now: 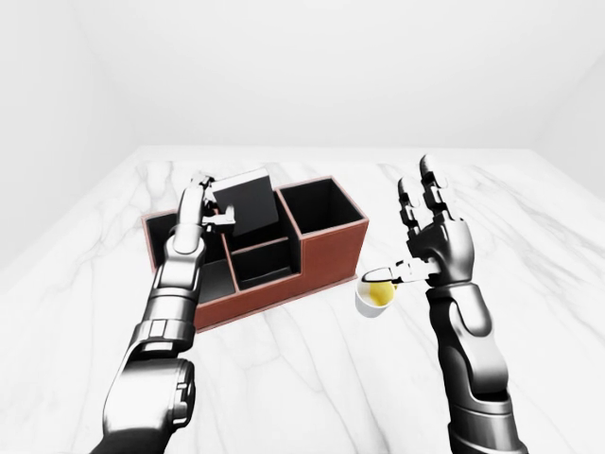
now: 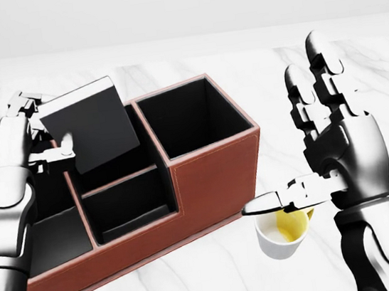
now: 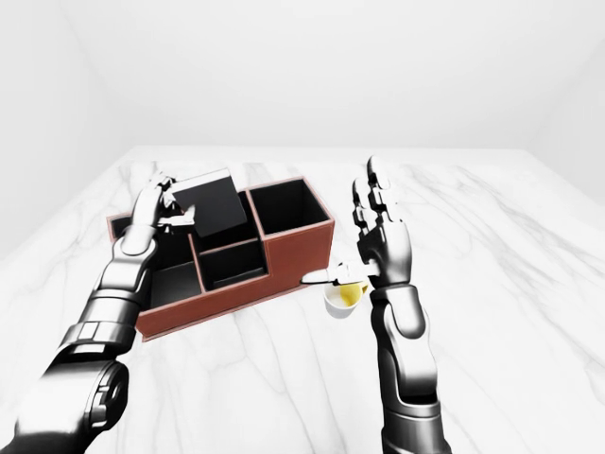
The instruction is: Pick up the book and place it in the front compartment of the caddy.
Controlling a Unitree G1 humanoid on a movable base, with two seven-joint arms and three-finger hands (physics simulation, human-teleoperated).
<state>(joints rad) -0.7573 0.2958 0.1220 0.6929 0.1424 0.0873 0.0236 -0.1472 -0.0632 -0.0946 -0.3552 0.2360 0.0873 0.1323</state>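
A black book [image 2: 92, 127] with a white page edge is tilted above the middle of the brown caddy [image 2: 216, 175], its lower edge over the upper middle compartment. My left hand [image 2: 43, 129] is shut on the book's left side, thumb on the cover and fingers behind it. In the left-eye view the book [image 1: 248, 200] stands clear above the caddy's rim. The caddy has a deep square compartment at its right end, two middle ones and more on the left. My right hand [image 2: 301, 138] is open to the right of the caddy, palm toward it, holding nothing.
A white cup [image 2: 281, 233] with yellow inside stands on the marble table [image 2: 219, 278], just right of the caddy's lower corner, under my right thumb. White walls surround the table.
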